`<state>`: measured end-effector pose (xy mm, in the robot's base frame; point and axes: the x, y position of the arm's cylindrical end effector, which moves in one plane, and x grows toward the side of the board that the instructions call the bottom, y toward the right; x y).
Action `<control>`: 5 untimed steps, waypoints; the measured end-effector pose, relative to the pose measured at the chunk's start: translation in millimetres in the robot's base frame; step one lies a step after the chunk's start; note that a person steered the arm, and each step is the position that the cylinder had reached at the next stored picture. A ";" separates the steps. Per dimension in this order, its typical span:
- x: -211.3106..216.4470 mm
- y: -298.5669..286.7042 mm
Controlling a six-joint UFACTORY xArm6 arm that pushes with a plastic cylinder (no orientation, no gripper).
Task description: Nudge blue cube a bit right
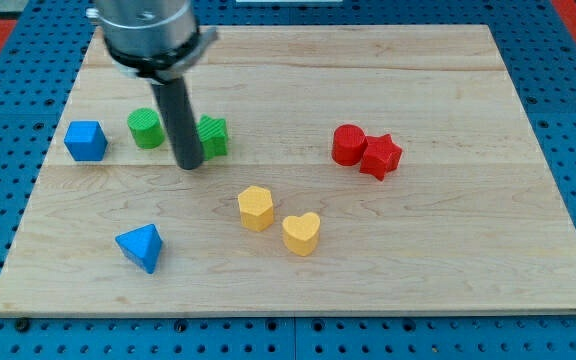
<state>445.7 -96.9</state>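
my tip (189,165), a bare rod with no jaws to spread or pinch, sits between green blocks; blue cube (85,140) lies well to its view-left, slightly up, so I must get round to the cube's left

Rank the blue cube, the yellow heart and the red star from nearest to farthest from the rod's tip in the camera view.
From my tip:
1. blue cube, toward the view's left.
2. yellow heart, toward the view's lower right.
3. red star, far toward the view's right.
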 end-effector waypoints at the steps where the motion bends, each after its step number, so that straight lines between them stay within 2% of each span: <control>1: 0.2 45.8; 2: -11.2 53.5; 3: -20.7 -5.2; 4: -12.8 -55.7; 5: 50.6 -83.3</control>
<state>496.2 -180.2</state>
